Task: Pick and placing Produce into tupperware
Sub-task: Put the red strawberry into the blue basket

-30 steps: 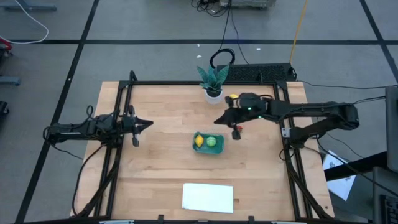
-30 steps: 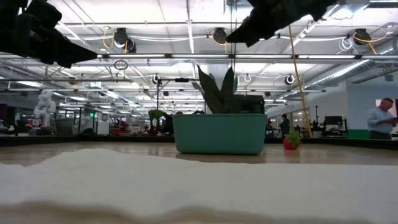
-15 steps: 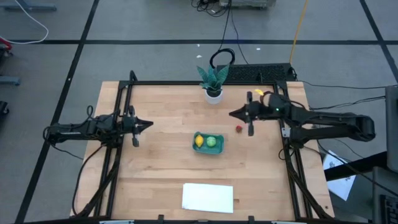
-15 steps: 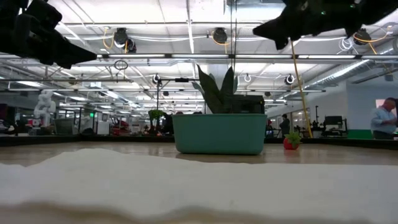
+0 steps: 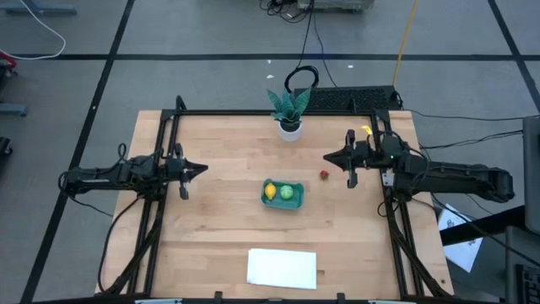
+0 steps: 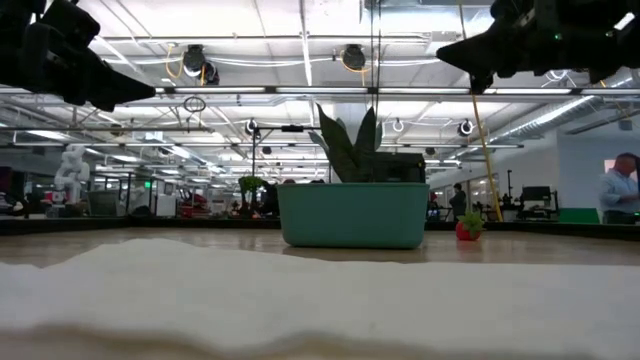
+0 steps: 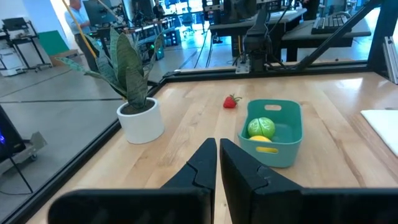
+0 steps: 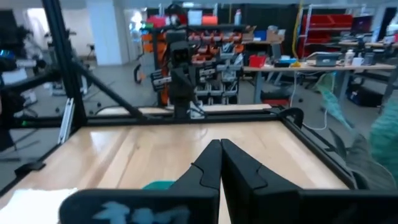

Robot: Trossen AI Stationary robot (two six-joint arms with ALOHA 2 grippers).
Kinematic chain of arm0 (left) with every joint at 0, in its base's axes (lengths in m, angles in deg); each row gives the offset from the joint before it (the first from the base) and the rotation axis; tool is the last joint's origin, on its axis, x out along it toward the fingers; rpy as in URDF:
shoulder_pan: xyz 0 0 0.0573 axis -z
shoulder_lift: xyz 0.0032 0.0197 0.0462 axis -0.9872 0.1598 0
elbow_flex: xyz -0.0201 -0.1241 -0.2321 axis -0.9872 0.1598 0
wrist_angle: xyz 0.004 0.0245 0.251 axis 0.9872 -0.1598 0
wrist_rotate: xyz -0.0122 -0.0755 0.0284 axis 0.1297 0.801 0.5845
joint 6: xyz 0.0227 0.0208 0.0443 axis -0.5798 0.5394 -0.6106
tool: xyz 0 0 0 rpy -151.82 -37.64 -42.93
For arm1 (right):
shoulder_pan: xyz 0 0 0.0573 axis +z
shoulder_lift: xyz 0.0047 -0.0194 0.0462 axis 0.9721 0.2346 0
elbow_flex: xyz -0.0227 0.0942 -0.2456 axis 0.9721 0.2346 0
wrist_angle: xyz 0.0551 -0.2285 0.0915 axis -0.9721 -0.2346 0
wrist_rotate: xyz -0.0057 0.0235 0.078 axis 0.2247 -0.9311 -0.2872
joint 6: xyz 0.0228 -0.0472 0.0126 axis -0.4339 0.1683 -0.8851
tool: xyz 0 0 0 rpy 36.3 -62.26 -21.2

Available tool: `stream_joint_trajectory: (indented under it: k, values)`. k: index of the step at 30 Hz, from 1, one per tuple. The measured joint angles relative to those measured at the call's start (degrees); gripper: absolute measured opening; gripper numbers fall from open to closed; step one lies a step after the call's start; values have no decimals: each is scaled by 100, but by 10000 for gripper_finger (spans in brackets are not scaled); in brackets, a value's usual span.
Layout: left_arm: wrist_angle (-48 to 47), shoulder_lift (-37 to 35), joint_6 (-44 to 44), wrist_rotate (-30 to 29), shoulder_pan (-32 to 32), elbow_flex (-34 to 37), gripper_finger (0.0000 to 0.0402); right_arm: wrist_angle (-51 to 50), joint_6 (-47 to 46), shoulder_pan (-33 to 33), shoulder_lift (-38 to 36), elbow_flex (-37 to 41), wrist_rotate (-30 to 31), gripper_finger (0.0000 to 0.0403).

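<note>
The teal tupperware stands at the table's middle with the yellow lemon and the round green piece inside it; both also show in the tupperware in the left wrist view. The tiny red piece lies on the wood to the tub's right, also seen as the red piece and the red piece. My right gripper is shut and empty, raised just right of the red piece. My left gripper is shut and waits at the table's left.
A leafy plant in a white pot stands at the far edge. A flat white sheet lies at the near edge. Black frame rails run along the table's left and right sides. Bare wood surrounds the tub.
My right arm has drawn back toward the table's right edge, from over the red piece and near the plant to the right rail. The red piece, earlier partly under the gripper, now lies in plain view. Nothing else has moved.
</note>
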State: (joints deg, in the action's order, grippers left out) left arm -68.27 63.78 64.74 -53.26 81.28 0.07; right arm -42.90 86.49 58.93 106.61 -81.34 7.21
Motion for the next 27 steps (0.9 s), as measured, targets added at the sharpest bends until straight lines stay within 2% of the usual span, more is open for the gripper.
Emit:
stream_joint_trajectory:
  k: [7,15,21,27]
  values:
    - [-2,0,-2,0,2,0,26,572,-215,-209,-61,388,9,0]
    - [-7,0,-2,4,2,0,26,561,-242,-404,-60,408,0,0]
    - [-11,0,-4,7,0,0,26,606,401,-408,-58,408,51,0]
    - [-13,0,-4,10,0,0,26,691,115,-408,-58,408,194,0]
